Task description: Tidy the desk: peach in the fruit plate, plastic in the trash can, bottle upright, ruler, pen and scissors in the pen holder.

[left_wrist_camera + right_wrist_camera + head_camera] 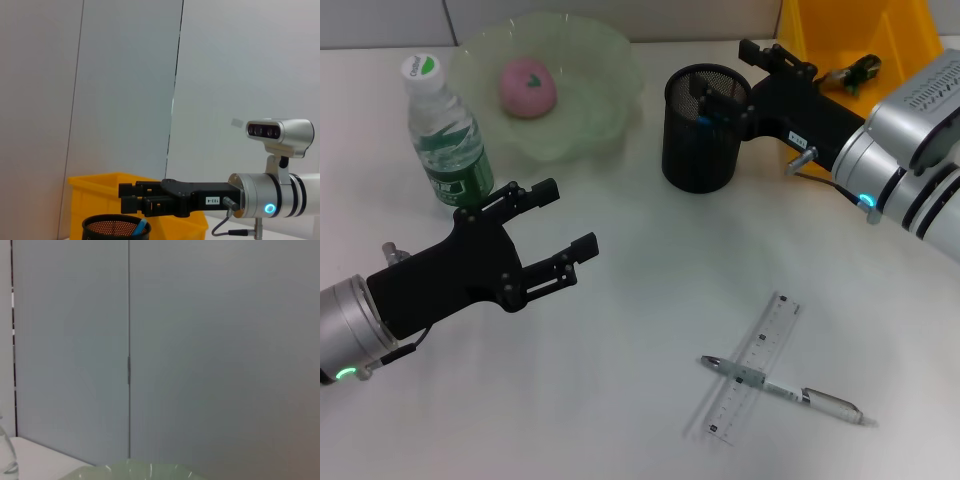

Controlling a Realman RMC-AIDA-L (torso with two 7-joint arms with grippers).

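Transparent plastic ruler (752,368) lying flat on the white desk surface (620,380), in the near right part of the head view; its long axis runs diagonally, the far end tilted toward the robot's right, the near end toward its left. White and silver pen (782,390) lying across the ruler, touching it, its long axis crossing the ruler's at a wide angle; the dark tip points toward the robot's left.

Black mesh cylindrical pen holder (706,127) upright at the far centre, with a blue item (140,228) inside. Right gripper (725,92) over the holder's rim, fingers apart with nothing between them. Left gripper (568,222) above the near left desk, fingers spread and empty.

Pink peach (527,87) resting in the translucent pale green fruit plate (610,70) at the far left-centre. Clear plastic water bottle with green label and white cap (442,135) standing upright just beside the plate. Yellow plastic bin (820,40) at the far right, behind the right arm, holding a small dark object. Pale grey panelled wall (200,350) behind the desk.
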